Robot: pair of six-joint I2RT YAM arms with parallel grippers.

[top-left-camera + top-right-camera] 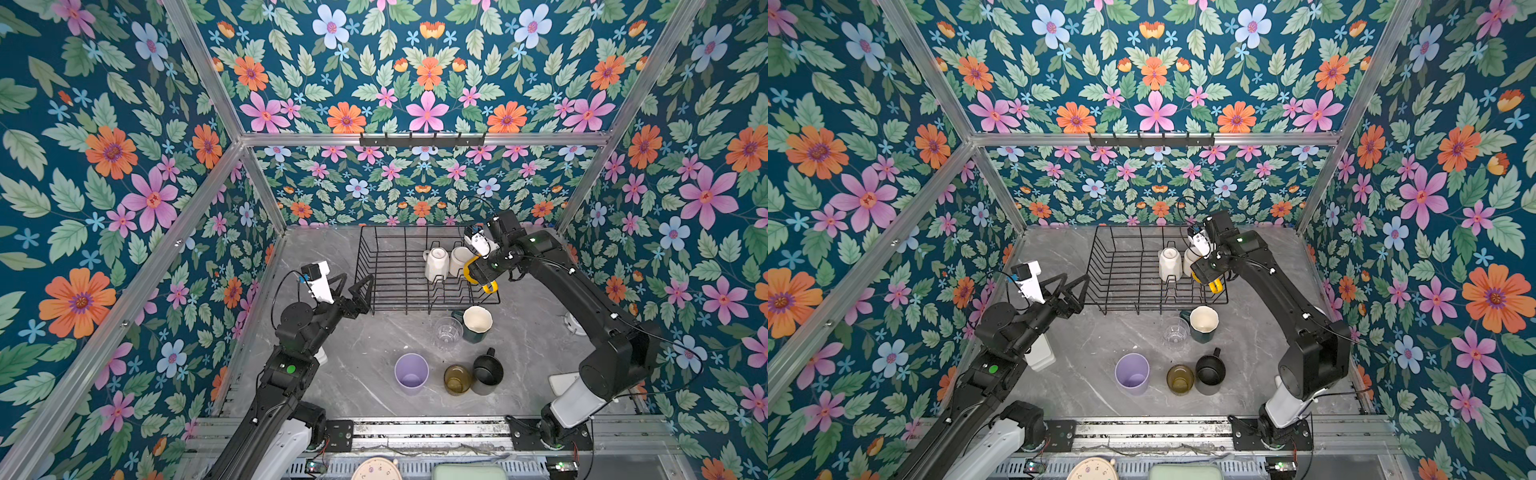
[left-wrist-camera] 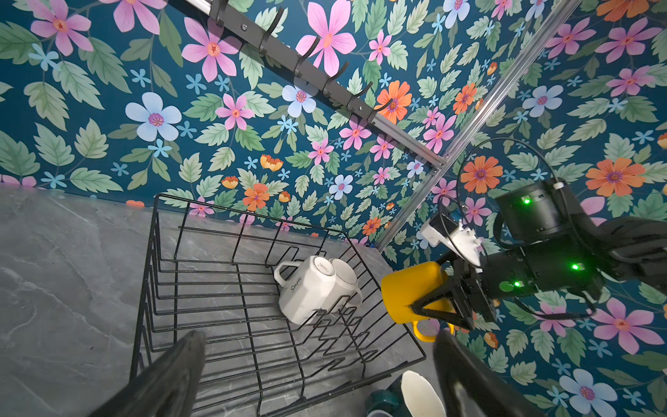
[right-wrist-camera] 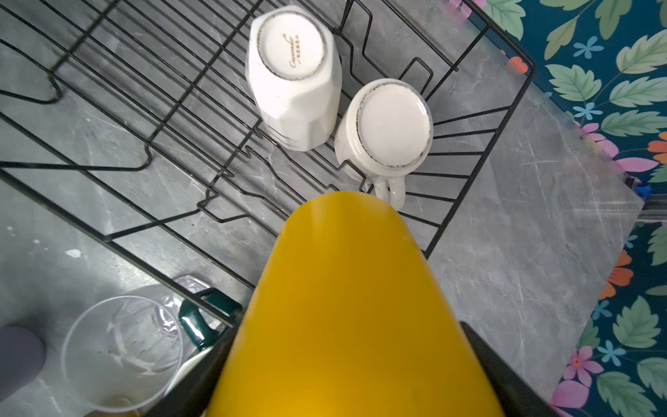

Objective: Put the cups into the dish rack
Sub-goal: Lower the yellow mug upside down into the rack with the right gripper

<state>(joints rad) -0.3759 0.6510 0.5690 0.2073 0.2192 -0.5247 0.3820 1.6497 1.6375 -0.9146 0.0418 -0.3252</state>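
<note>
The right end effector clamps the yellow mug above the dish rack corner; the left end effector is open, empty, beside it.

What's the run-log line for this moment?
right gripper: shut on yellow mug, over dish rack corner | left gripper: open, empty | racked: script mug, plain white mug | table: five cups

Bright, even light is filling the scene; the yellow mug is blurring close to the right wrist lens.
</note>
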